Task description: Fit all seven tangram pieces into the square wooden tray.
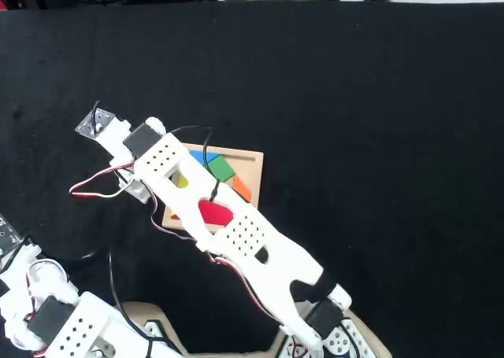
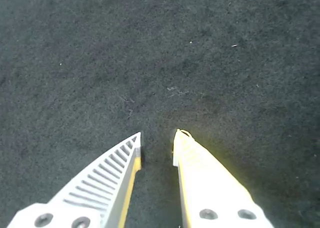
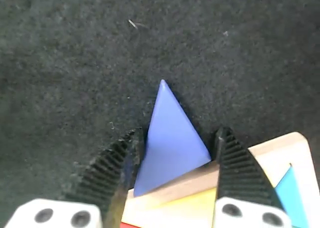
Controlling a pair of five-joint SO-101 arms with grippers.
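Observation:
The square wooden tray [image 1: 252, 163] lies mid-table with blue [image 1: 200, 156], green [image 1: 223, 170], orange [image 1: 242, 189], yellow [image 1: 182, 181] and red [image 1: 213, 213] pieces in it. My right arm [image 1: 236, 228] stretches over it toward its left side. In the right wrist view a violet-blue triangle [image 3: 167, 153] lies on the black cloth with its base against the tray rim [image 3: 282, 144]. My right gripper [image 3: 177, 133] stands open with one black finger on each side of the triangle. My left gripper [image 2: 157, 138] hangs slightly open over bare cloth, holding nothing.
My left arm [image 1: 55, 319] sits at the table's near left corner. Black cloth covers the table; the right half and the far side are free. Red and black cables [image 1: 94, 186] trail beside the tray's left edge.

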